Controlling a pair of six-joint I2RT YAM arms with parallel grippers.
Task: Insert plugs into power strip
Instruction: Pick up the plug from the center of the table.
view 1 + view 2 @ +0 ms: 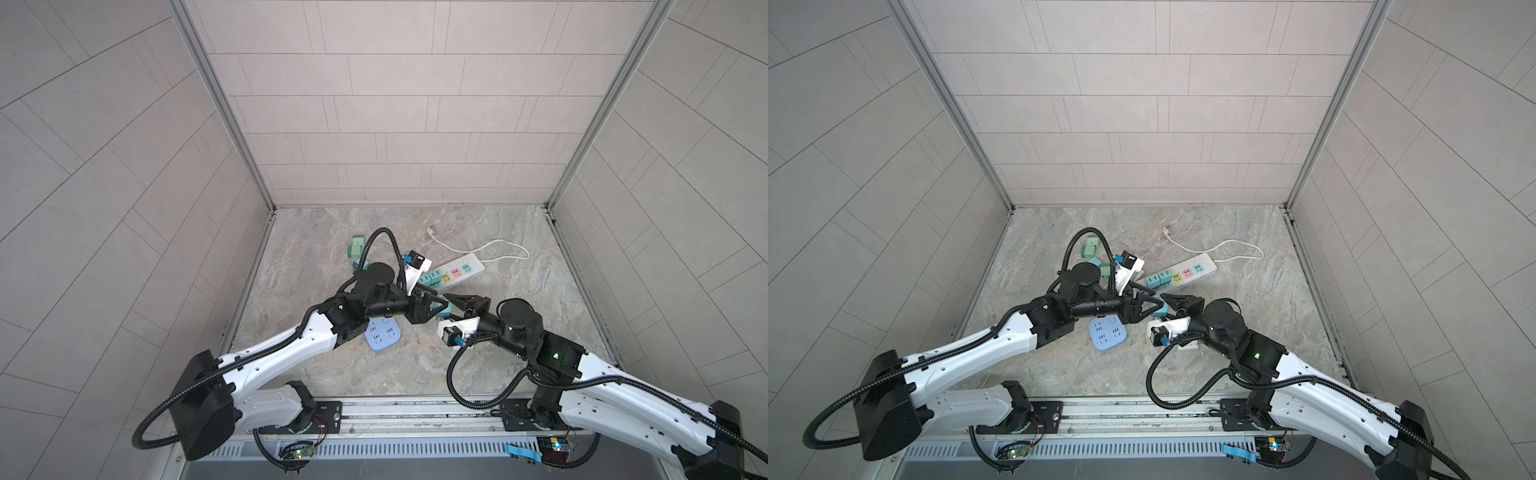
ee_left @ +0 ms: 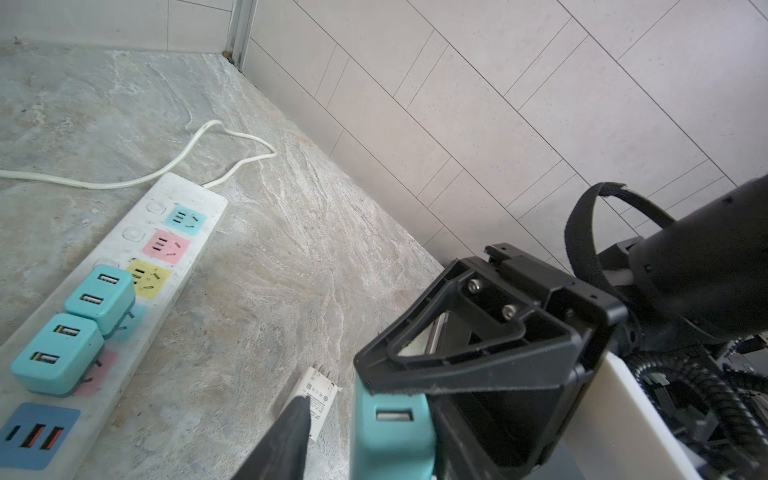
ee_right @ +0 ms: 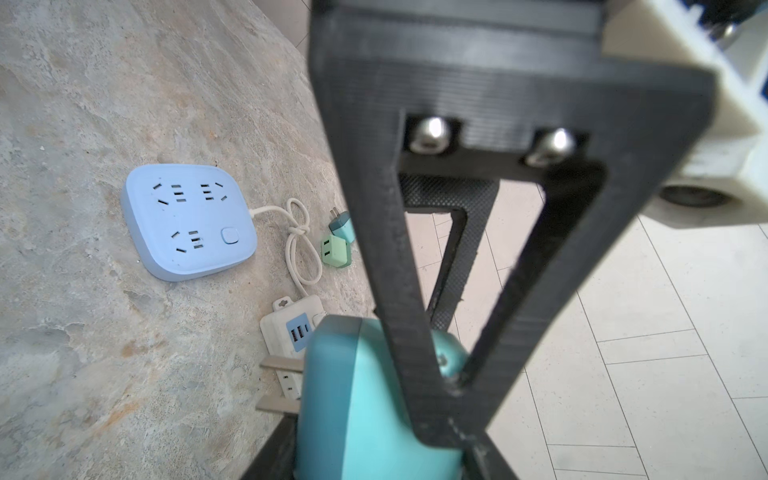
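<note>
I see the teal plug [image 3: 353,407] between both tools, above the counter [image 1: 415,374] near the power strip [image 1: 453,272].
My right tool [image 1: 452,302] clamps it. The top views hide the grip, but the left wrist view shows my left tool [image 1: 441,304] half-wide, its finger [image 2: 291,432] just clear of the plug.

table [image 1: 519,311]: marbled stone (grey-beige) | walls [image 1: 374,104]: pale tiles | corner posts [image 1: 222,104]: metal

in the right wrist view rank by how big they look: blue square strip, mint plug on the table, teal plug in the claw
1. held teal plug (its nearness to the camera inflates it)
2. blue square strip
3. mint plug
</note>
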